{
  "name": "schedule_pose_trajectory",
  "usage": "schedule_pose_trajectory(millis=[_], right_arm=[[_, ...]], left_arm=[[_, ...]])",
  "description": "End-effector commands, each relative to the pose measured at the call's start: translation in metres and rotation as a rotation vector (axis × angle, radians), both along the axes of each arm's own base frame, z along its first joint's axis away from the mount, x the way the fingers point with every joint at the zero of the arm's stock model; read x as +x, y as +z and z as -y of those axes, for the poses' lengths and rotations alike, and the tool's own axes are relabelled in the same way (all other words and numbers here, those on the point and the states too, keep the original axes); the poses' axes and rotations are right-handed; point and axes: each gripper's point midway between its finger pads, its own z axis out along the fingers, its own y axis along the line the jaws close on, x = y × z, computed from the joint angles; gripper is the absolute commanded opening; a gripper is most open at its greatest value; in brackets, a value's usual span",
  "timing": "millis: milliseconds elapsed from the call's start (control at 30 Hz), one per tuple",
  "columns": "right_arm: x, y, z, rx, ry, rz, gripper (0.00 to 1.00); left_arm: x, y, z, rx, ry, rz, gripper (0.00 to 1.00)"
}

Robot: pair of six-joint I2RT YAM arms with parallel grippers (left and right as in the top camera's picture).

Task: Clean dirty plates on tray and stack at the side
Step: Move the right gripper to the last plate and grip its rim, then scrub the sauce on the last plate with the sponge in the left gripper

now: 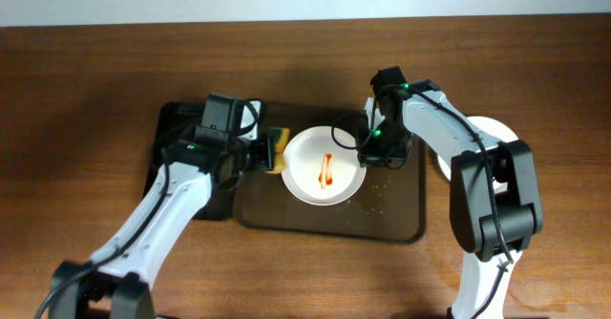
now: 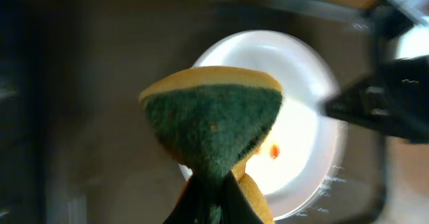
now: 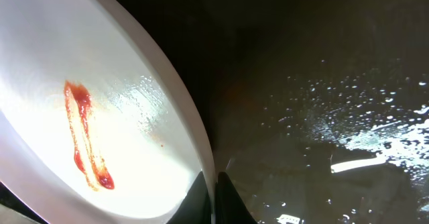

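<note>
One dirty white plate (image 1: 325, 166) with an orange-red sauce streak lies on the brown tray (image 1: 382, 225). My right gripper (image 1: 367, 155) is shut on the plate's right rim; the right wrist view shows the rim (image 3: 194, 127) between the fingers (image 3: 213, 184) and the streak (image 3: 86, 135). My left gripper (image 1: 260, 154) is shut on a yellow-and-green sponge (image 1: 278, 149) at the plate's left edge. In the left wrist view the sponge (image 2: 214, 120), green side up, is in front of the plate (image 2: 301, 70). Clean white plates (image 1: 495, 133) lie at the right, mostly hidden by the right arm.
A smaller black tray (image 1: 175, 128) lies under the left arm, left of the brown tray. Water drops wet the brown tray's floor (image 3: 348, 117) right of the plate. Bare wooden table (image 1: 86, 118) lies all around.
</note>
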Motion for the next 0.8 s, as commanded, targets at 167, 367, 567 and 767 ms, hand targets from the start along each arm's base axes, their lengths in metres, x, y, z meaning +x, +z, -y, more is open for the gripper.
schedule_pose_trajectory(millis=[167,367,567,767], right_arm=[[0.0,0.01,-0.009,0.054,-0.001,0.021,0.04],[0.001,0.011,-0.011,0.065,-0.001,0.026,0.04],[0.009,0.023,-0.033,0.219,-0.065,0.016,0.04],[0.007,0.022,-0.033,0.216,-0.063,0.006,0.04]], left_arm=[[-0.028,-0.048,0.078,-0.454,-0.262,-0.29,0.0],[-0.021,-0.049,0.085,-0.504,-0.23,-0.311,0.0],[-0.025,-0.065,0.098,-0.403,-0.192,-0.313,0.0],[-0.01,-0.086,0.085,-0.261,-0.021,-0.298,0.0]])
